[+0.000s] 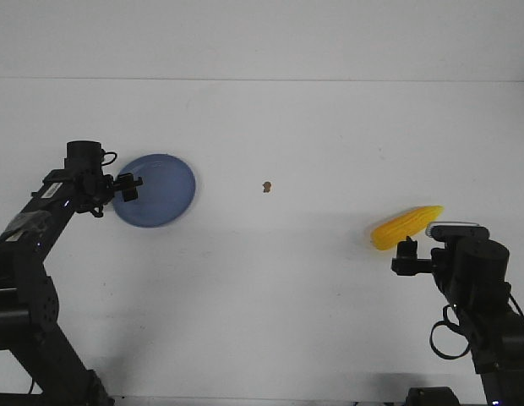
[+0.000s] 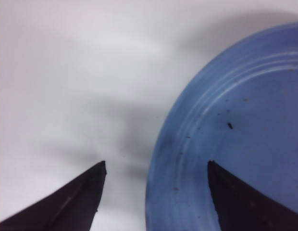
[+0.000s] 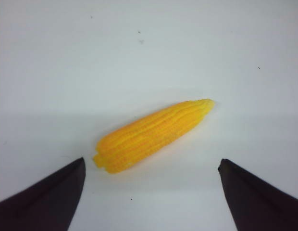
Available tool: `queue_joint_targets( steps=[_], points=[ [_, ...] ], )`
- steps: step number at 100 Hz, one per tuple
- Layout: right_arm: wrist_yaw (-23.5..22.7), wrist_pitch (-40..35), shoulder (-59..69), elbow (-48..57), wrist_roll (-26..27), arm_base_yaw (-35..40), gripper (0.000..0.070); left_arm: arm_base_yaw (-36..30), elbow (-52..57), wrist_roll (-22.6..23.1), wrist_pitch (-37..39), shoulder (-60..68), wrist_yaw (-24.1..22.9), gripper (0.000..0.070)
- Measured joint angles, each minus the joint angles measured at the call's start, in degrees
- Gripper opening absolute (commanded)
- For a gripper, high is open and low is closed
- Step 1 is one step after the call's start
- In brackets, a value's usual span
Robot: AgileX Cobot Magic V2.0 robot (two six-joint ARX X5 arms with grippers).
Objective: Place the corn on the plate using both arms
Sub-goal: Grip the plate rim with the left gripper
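The periwinkle-blue plate (image 1: 159,191) lies on the white table at the left. My left gripper (image 1: 127,188) is open and straddles the plate's left rim (image 2: 163,168), one finger over the plate, the other over bare table. The yellow corn cob (image 1: 406,227) lies on the table at the right, its paler tip pointing right and away. My right gripper (image 1: 406,254) is open just short of the corn, which lies ahead of and between its fingers in the right wrist view (image 3: 151,134); nothing is held.
A small brown speck (image 1: 266,187) lies on the table between plate and corn. The table's far edge (image 1: 262,80) meets a white wall.
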Motion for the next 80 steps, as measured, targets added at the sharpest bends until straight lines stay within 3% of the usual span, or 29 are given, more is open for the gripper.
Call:
queue_joint_targets(
  steps=[56, 73, 77, 80],
  points=[
    [0.0, 0.0, 0.0, 0.0, 0.0, 0.0, 0.0586, 0.0, 0.2, 0.0, 0.9, 1.3, 0.1, 0.0400],
    [0.0, 0.0, 0.0, 0.0, 0.0, 0.0, 0.0586, 0.0, 0.4, -0.1, 1.1, 1.6, 0.4, 0.0055],
    [0.0, 0.0, 0.0, 0.0, 0.0, 0.0, 0.0586, 0.0, 0.5, -0.1, 1.2, 1.6, 0.6, 0.0003],
    [0.0, 0.0, 0.0, 0.0, 0.0, 0.0, 0.0586, -0.1, 0.5, -0.1, 1.2, 1.6, 0.5, 0.0004]
  ],
)
